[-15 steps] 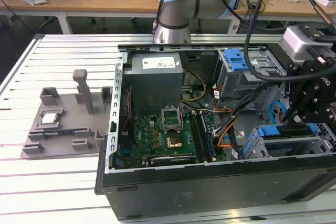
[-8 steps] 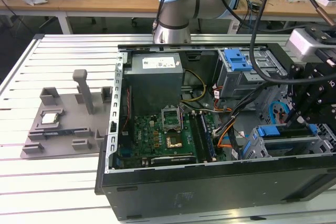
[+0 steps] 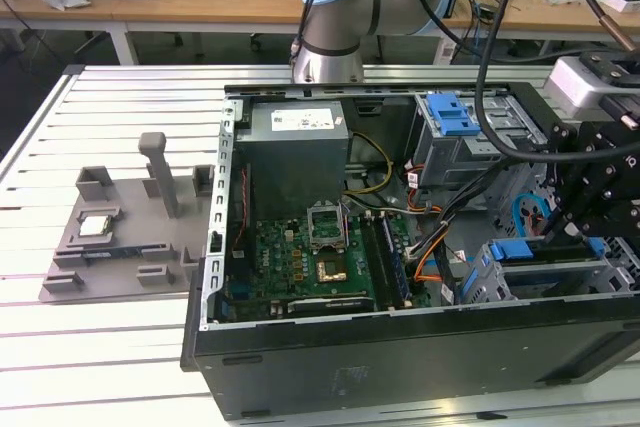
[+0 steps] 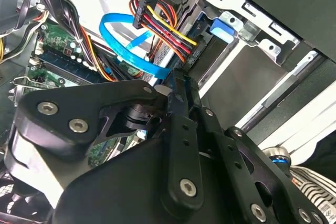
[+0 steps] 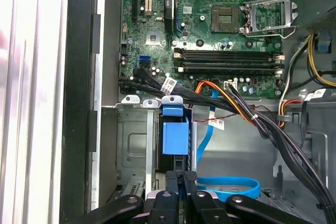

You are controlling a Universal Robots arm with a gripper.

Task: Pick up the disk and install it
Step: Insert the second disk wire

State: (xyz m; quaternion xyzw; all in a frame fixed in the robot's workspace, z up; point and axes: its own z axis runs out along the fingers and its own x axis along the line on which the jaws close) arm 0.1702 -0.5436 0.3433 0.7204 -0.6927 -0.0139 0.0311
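**Pincer closed at the drive cage, disk in the slot beneath it**

In the exterior view the pincer [image 3: 562,235] hangs inside the open computer case [image 3: 400,362], at the corner on the exterior view's right, above the metal drive cage [image 3: 487,282]. The arm's black wrist sits just over it, with thick black hoses running up and away.

In both wrist views the two black fingers [image 5: 174,178] are drawn together, side by side, with only a thin dark line between them. Nothing can be seen clamped in that line. The pincer's tip [image 5: 183,174] is just beside the blue end of the disk [image 5: 175,139]; whether it touches the blue plastic cannot be told.

The disk stands in the cage, its blue rail end facing the first wrist camera and a blue clip [image 5: 172,110] at the cage's edge next to it. In the exterior view it shows as a grey slab with a blue end [image 3: 545,271] lying in the cage under the pincer.

A flat blue cable [image 5: 231,184] loops just beside the fingers, and a bundle of red, yellow and black wires [image 4: 163,17] crosses near the tip [image 4: 181,81] in the second wrist view. The green circuit board [image 5: 210,24] lies well apart from the cage.
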